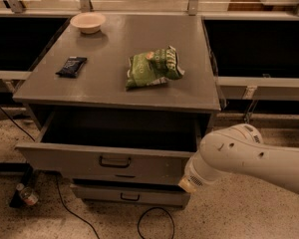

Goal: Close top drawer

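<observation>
On your far left, a small bottle (28, 196) lies on the speckled floor (229, 218), near the left corner of the top drawer (65, 158). That drawer stands pulled well out of the grey cabinet (139, 96), and its dark inside is open to view. It spans the cabinet's full width, with a tall scuffed front and 1 small black handle (114, 162) at the centre. Below it sits a shallower drawer (154, 197), nearly flush.

On the cabinet top you have a black packet (71, 66) at the left, a pale bowl (88, 22) at the back and a green snack bag (153, 68) towards the right, all well back from the front edge.

A black cable (154, 217) loops on the floor just in front of the lower drawer.

The gripper (188, 183) is at the drawer front's lower right corner, at the end of the white arm (249, 156) that reaches in from your right. You cannot tell whether it is open or closed.
</observation>
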`<state>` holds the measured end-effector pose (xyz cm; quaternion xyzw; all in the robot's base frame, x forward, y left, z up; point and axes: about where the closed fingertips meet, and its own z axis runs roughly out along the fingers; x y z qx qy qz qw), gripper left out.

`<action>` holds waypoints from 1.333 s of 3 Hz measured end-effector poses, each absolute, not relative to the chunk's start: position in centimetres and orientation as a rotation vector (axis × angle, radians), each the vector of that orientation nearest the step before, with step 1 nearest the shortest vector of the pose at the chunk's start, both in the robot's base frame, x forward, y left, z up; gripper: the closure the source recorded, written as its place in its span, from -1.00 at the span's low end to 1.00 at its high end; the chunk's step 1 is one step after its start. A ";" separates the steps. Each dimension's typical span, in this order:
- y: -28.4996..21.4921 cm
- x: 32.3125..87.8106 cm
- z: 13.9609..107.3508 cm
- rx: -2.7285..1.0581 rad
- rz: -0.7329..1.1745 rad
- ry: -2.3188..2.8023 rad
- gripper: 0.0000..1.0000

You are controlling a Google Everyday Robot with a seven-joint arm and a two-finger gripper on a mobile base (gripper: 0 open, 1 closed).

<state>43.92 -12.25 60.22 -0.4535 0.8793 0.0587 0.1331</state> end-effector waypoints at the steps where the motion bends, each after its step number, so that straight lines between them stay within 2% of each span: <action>1: -12.2 43.9 60.2 -1.315 0.170 2.550 -0.77; 2: -12.2 43.9 60.2 -1.315 0.170 2.550 -1.00; 3: -12.2 43.9 60.2 -1.315 0.170 2.550 -1.00; 4: -12.2 43.9 60.2 -1.315 0.170 2.550 -0.64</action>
